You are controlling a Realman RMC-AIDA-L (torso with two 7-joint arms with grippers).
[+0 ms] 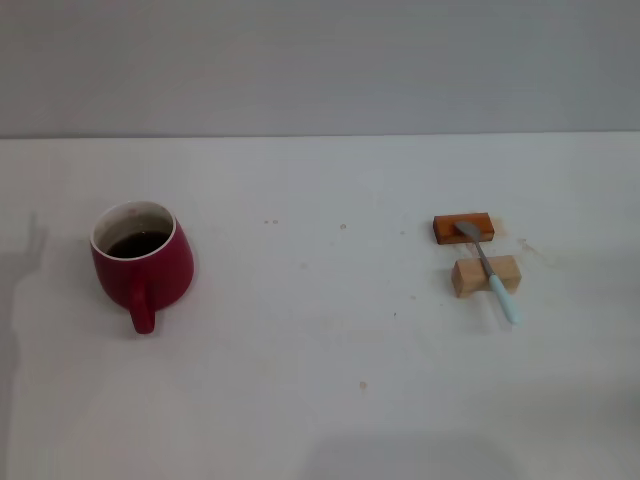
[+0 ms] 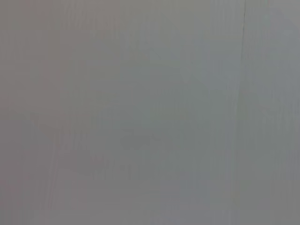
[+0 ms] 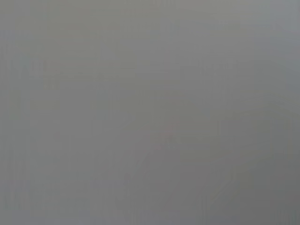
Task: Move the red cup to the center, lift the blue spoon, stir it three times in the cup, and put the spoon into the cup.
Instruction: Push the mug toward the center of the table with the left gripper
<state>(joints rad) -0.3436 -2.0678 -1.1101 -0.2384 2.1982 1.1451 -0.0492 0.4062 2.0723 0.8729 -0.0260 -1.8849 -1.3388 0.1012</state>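
Closest to you, the white table (image 1: 320, 400) is lying bare along its front edge, with only a few small specks marking it.

Further in, on your left side, the red cup (image 1: 142, 262) is standing upright. Its loop handle is pointing toward you, its white rim is showing, and dark liquid is sitting inside it. It is standing well left of the table's middle, with nothing touching it.

Over on your right, well apart from the cup, the blue spoon (image 1: 490, 272) is lying across two small wooden blocks. Its silver bowl is resting on the orange-brown block (image 1: 447, 230), the farther of the two. Its neck is crossing the tan block (image 1: 468, 280), the nearer one. Its pale blue handle is sticking out past that block toward you and slightly to the right, and you cannot tell whether its tip is touching the table. The two blocks are sitting just apart, one behind the other.

Behind the table, a plain grey wall (image 1: 320, 60) is filling the background.

Both wrist views are giving you only a flat grey surface. Neither the left gripper nor the right gripper is showing anywhere, so you cannot tell whether their fingers are released or clenched.
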